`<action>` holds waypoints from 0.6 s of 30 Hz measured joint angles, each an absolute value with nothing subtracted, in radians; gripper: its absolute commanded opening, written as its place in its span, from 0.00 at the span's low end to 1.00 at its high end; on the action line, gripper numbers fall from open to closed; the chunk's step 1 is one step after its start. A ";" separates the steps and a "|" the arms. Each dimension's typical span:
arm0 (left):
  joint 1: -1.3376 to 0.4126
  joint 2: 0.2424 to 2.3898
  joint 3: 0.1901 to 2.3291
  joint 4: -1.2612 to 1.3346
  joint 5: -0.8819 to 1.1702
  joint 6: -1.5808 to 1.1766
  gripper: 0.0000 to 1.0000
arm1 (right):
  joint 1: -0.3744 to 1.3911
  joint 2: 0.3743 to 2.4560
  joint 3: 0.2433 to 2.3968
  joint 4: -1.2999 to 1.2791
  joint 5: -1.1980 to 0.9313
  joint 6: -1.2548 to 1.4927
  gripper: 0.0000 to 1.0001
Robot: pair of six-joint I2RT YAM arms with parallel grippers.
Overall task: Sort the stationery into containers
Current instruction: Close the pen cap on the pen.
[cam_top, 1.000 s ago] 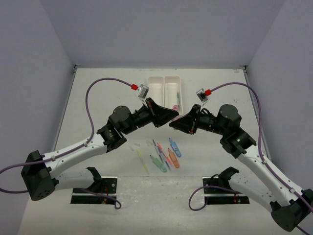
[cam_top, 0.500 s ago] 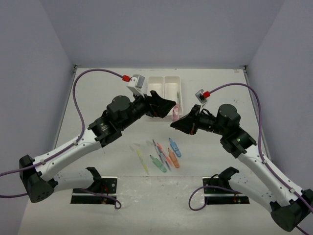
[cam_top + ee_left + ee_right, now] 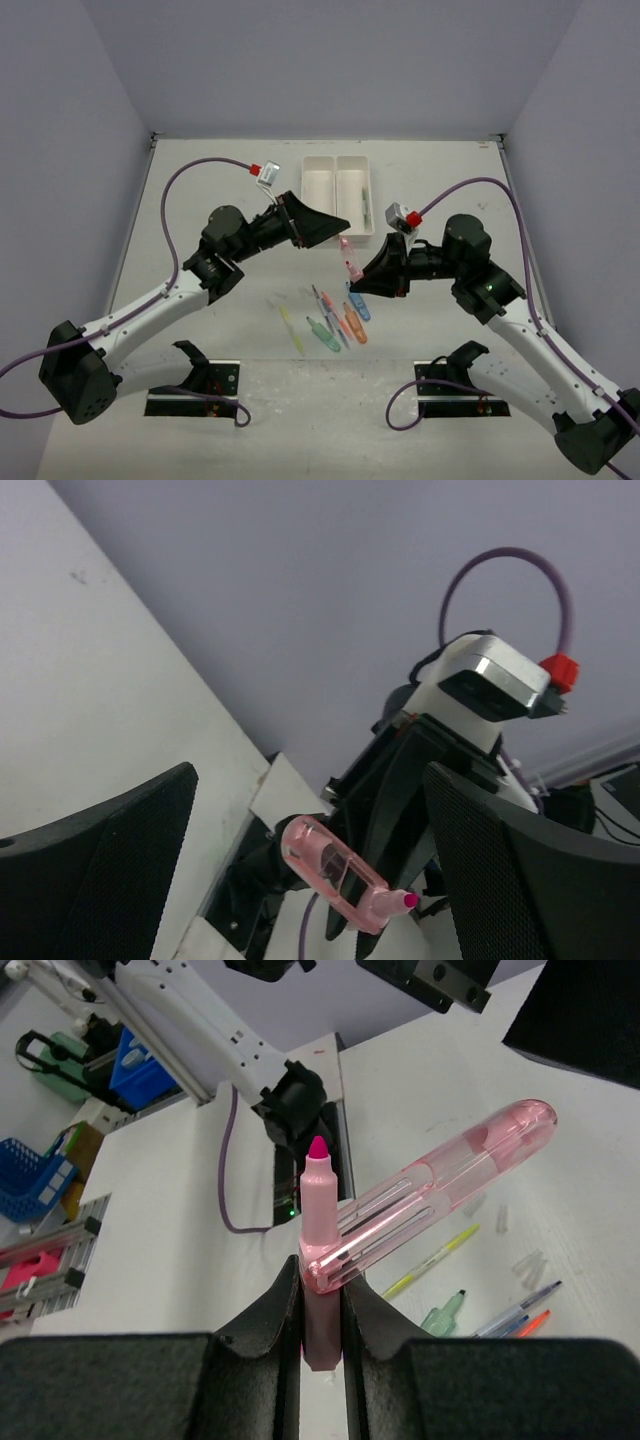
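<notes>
The right gripper (image 3: pixel 320 1290) was seen closed tight on a pink highlighter (image 3: pixel 430 1195), with the lower end of the piece pinched between both fingers. In the right wrist view the bare magenta nib was pointed upward and the translucent pink barrel was slanted up and to the right. From overhead, the highlighter (image 3: pixel 349 262) was held above the table (image 3: pixel 200 200), just on the near side of the white tray (image 3: pixel 338 158) and beyond the loose stationery.

The left gripper (image 3: pixel 340 228) was spread wide with nothing held. In its own wrist view both black fingers (image 3: pixel 100 880) were seen well apart at the lower corners, and the highlighter (image 3: pixel 335 870) was framed between them, further off, in the other arm's grip. Overhead, the left fingertips were placed over the near edge of the tray, close to the highlighter's upper end. Whether they touched it could not be told.

Inside the tray, a thin dark pen (image 3: pixel 363 207) was laid lengthwise in the right compartment.

On the table near the arms, a loose group was left: a yellow pen (image 3: pixel 292 328), a green piece (image 3: pixel 323 333), an orange piece (image 3: pixel 354 322), a blue piece (image 3: pixel 358 300) and some thin pens (image 3: pixel 325 310) lying between them.
</notes>
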State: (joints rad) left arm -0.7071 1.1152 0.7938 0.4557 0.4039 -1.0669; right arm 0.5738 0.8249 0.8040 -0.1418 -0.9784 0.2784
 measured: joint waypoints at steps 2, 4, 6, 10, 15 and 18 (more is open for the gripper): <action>-0.707 1.122 0.786 0.534 0.452 -1.128 0.60 | 0.580 0.834 0.806 -0.134 -1.004 0.268 0.00; -0.707 1.140 0.785 0.604 0.495 -1.175 0.55 | 0.587 0.846 0.811 -0.127 -1.017 0.264 0.00; -0.707 1.160 0.779 0.658 0.529 -1.212 0.48 | 0.590 0.852 0.814 -0.119 -1.022 0.261 0.00; -0.707 1.194 0.764 0.722 0.574 -1.256 0.47 | 0.590 0.850 0.815 -0.095 -1.028 0.261 0.00; -0.704 1.204 0.754 0.745 0.592 -1.274 0.71 | 0.593 0.848 0.817 -0.081 -1.034 0.260 0.00; -0.705 1.203 0.754 0.724 0.590 -1.261 0.59 | 0.593 0.846 0.826 -0.080 -1.038 0.257 0.00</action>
